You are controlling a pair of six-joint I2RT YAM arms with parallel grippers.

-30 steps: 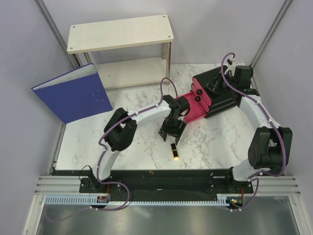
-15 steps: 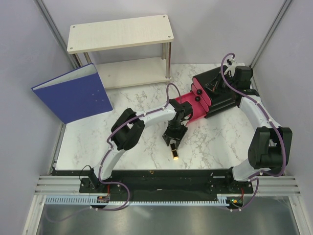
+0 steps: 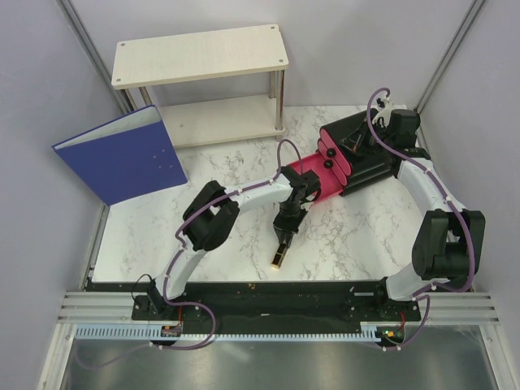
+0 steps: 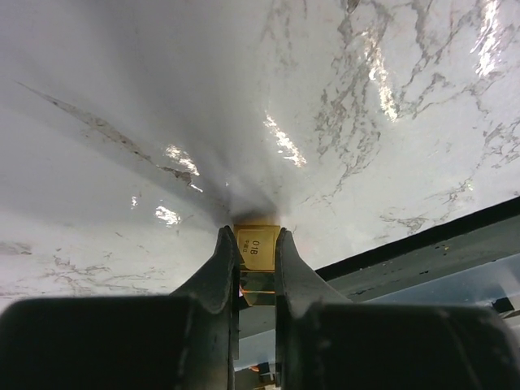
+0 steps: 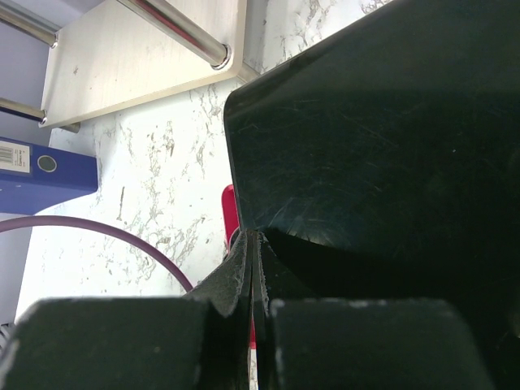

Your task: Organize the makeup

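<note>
Clamping the black-and-gold lipstick (image 3: 278, 257) by its gold end, my left end effector (image 4: 256, 240) holds it low over the marble tabletop (image 3: 203, 244), near the front edge. My right end effector (image 5: 253, 244), fingers pressed together, sits at the black organizer box (image 5: 390, 122).

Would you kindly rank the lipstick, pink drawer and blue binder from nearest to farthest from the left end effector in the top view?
1. Lipstick, held in the left end effector.
2. Pink drawer, behind and to the right.
3. Blue binder, far left.
</note>
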